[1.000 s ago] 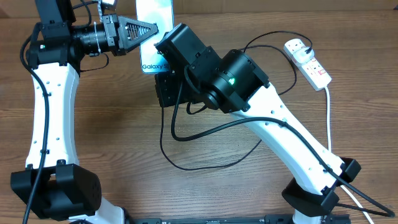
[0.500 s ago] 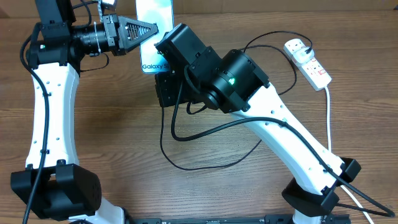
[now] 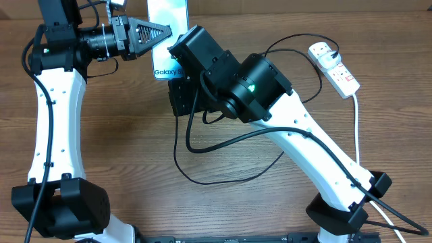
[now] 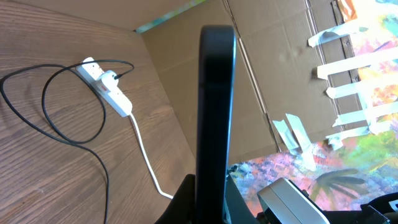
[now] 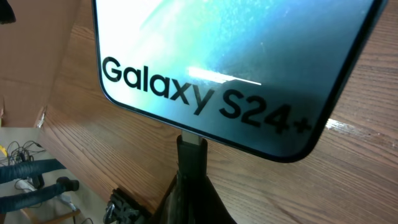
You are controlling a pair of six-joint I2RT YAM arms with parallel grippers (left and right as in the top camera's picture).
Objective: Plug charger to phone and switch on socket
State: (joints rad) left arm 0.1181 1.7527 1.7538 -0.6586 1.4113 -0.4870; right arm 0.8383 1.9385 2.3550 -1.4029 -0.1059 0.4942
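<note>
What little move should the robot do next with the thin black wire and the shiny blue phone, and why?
Probably the right gripper should gently press the black cable's small connector tip further into the bottom edge of the slim blue-screened phone. The tip meets that edge, but whether it is fully in cannot be told. The left gripper is shut on the phone, steadying it.

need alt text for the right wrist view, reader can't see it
A phone screen, blue-green with dark "Galaxy S24+" lettering, fills the top of the frame above a wooden table. From below, the right hand holds the black charger tip against the phone's bottom edge.
</note>
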